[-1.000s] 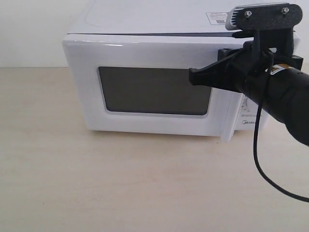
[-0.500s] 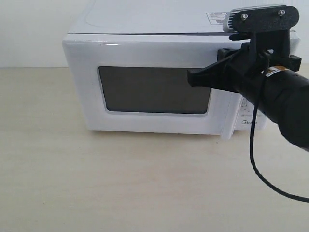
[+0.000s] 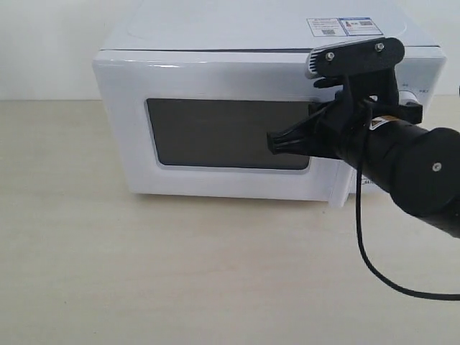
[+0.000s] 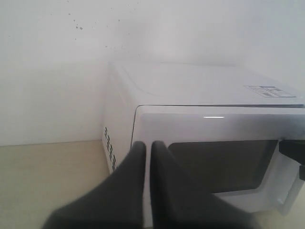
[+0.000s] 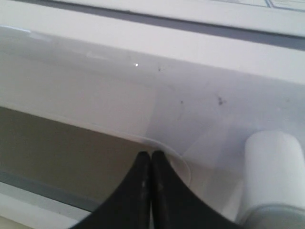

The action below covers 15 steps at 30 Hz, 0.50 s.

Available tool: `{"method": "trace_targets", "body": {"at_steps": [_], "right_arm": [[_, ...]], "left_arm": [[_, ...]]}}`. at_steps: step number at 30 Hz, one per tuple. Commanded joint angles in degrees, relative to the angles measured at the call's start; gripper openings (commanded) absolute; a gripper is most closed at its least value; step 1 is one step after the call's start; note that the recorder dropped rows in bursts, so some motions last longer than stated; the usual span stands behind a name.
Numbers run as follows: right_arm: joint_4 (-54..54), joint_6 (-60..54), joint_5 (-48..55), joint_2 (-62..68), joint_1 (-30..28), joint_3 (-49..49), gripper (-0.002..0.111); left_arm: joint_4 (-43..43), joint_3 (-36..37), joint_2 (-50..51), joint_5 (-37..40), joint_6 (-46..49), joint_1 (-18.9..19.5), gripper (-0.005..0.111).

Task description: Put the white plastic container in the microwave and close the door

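The white microwave [image 3: 251, 32] stands on the table with its door [image 3: 215, 79] lying flat against the body. My right gripper [image 3: 273, 141] is shut with nothing in it, its tips just in front of the right edge of the dark window [image 3: 215, 133], left of the vertical handle [image 3: 336, 183]. In the right wrist view the gripper [image 5: 151, 155] is close to the door's window corner, beside the handle [image 5: 274, 171]. My left gripper [image 4: 145, 144] is shut and empty, back from the microwave's left front corner [image 4: 136, 124]. The white plastic container is out of view.
The pale wooden table [image 3: 144, 273] spreads in front of and to the left of the microwave. A white wall [image 3: 43, 43] stands behind. A black cable [image 3: 363, 251] hangs from the right arm. The control panel is mostly hidden behind that arm.
My right gripper and arm have shifted left and slightly down across the door front, uncovering the stickers on the microwave's top. The door has not moved.
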Motion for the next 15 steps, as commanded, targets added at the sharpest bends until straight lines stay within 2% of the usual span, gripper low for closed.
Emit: {"method": "trace_targets", "body": {"at_steps": [1,8,15], "right_arm": [[-0.2,-1.0,-4.5,-1.1,-2.0,-3.1,0.000],[0.6,-3.9,-5.8,0.9,-2.0,-6.2,0.000],[3.9,-10.1,-3.9,-3.4,-2.0,-7.2,0.000]], "left_arm": [[0.5,0.3,-0.1,-0.6,-0.5,0.1,0.004],[0.5,0.3,-0.1,-0.1,-0.5,0.1,0.004],[1.6,0.3,-0.1,-0.1,-0.5,0.1,0.004]]}}
